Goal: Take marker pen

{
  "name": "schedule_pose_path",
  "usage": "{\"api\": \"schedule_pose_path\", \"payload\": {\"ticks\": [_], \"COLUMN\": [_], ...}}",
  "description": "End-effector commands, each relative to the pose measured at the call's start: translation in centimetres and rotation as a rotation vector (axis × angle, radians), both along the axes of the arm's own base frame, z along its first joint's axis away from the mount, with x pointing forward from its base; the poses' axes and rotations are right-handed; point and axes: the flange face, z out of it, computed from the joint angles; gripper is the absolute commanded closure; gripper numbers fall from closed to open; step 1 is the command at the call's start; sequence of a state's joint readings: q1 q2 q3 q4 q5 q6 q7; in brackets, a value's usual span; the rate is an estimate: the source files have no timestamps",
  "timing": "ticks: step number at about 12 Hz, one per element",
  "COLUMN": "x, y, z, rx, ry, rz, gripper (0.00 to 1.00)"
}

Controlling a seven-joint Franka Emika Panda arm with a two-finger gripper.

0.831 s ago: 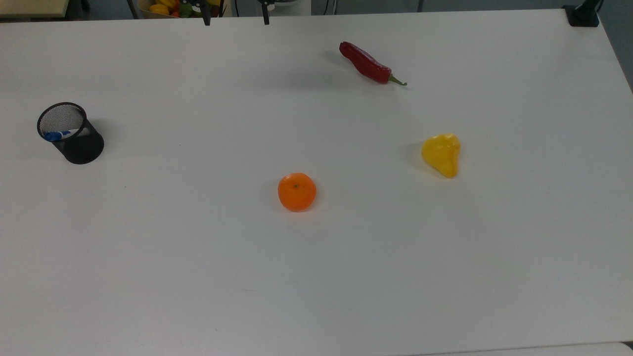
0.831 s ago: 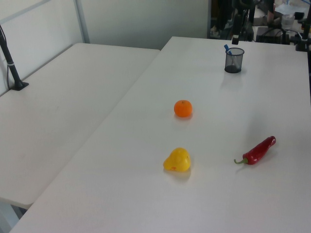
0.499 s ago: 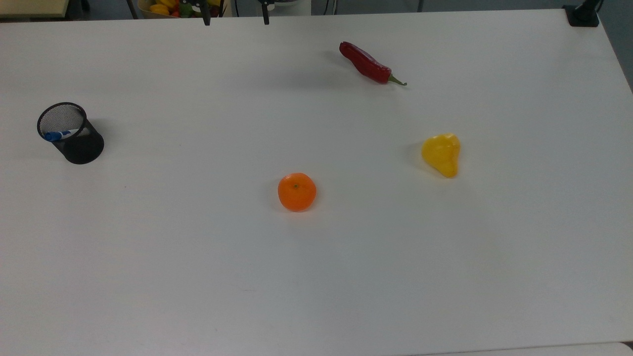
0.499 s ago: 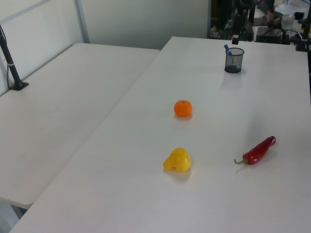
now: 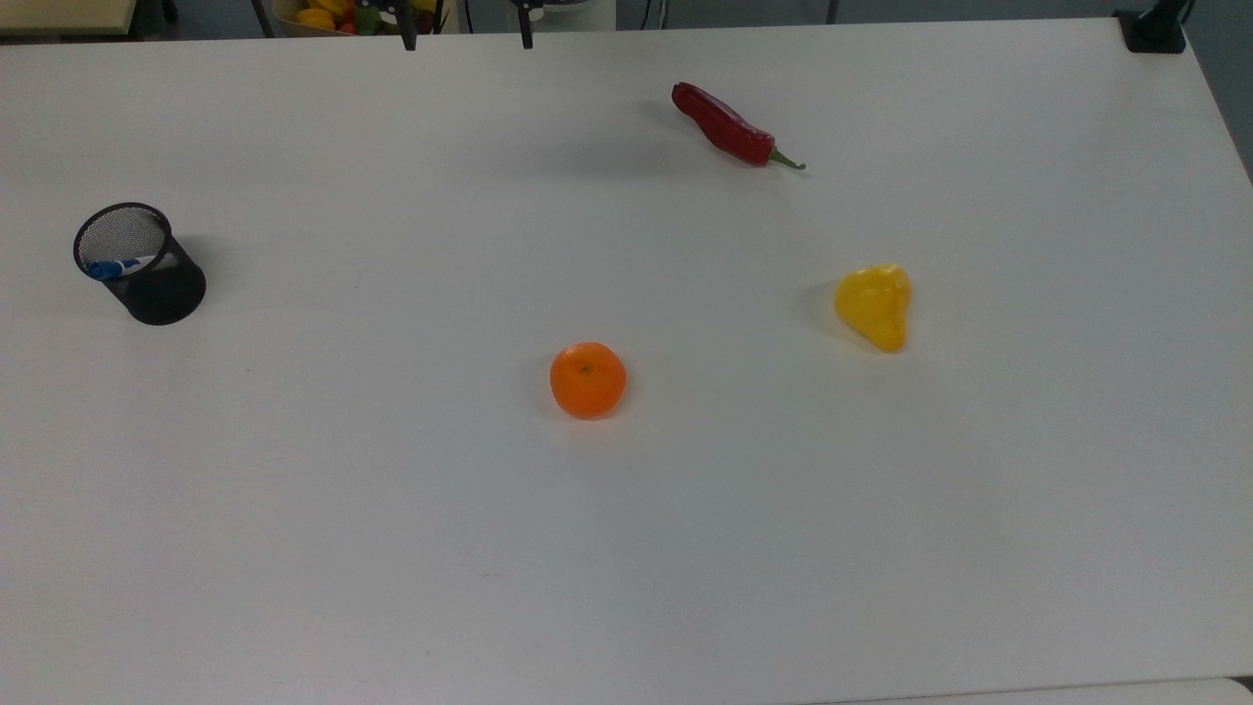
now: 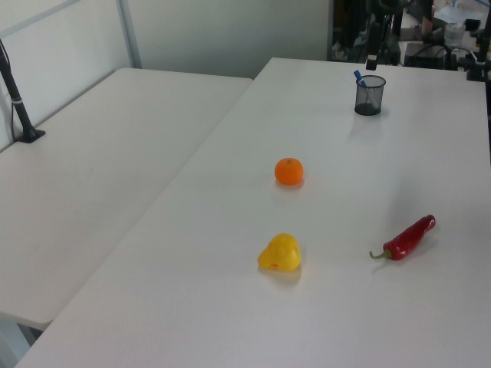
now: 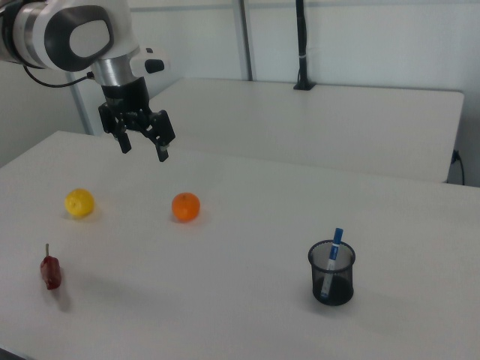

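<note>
Claw: one gripper (image 7: 142, 145), hanging in the air above the table, its two black fingers spread apart with nothing between them; in the top view the two fingertips (image 5: 408, 37) poke in at the upper edge.
Arm: one white arm (image 7: 71, 34) with black joints, coming in from the right view's upper left.
Nearest to the claw: one orange (image 7: 185, 207), resting on the table below and to the right view's right of the fingers, well apart from them.
Yellow fruit: one, pear-shaped (image 7: 79, 203), lying to the right view's left of the orange.
Red chilli: one (image 7: 50, 271), lying near the right view's lower left, green stem pointing up the picture.
Marker pen: one (image 7: 331, 264), white barrel with blue cap, standing tilted in the cup, its blue cap sticking out above the rim; far from the claw.
Cup: one black mesh pen holder (image 7: 331, 273), upright, at the top view's left edge of the table.
Table: one white top (image 5: 626, 548) carrying all five things, each well apart from the others except the pen in the cup; a second white table (image 6: 84, 184) adjoins it on the left view's left.
</note>
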State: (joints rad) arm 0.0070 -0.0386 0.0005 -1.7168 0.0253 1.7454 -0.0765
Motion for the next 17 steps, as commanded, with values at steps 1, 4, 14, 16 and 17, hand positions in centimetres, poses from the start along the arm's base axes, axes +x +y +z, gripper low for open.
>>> {"api": "schedule_pose_path", "payload": {"ticks": [1,4,14,16,17], "x": [-0.2,-0.2,2.1,2.0,2.1], "y": [-0.1,-0.3,-4.8,-6.4,-7.6], "z": [0.3,0.3,0.5,0.7,0.4], "rx": [-0.004,-0.011,-0.016,-0.017,-0.019], "ry": [-0.025,-0.025,-0.029,-0.037,-0.036], "rz": [0.011,0.016,-0.072,-0.097,-0.116], "gripper": [0.00,0.00,0.00,0.00,0.00]}}
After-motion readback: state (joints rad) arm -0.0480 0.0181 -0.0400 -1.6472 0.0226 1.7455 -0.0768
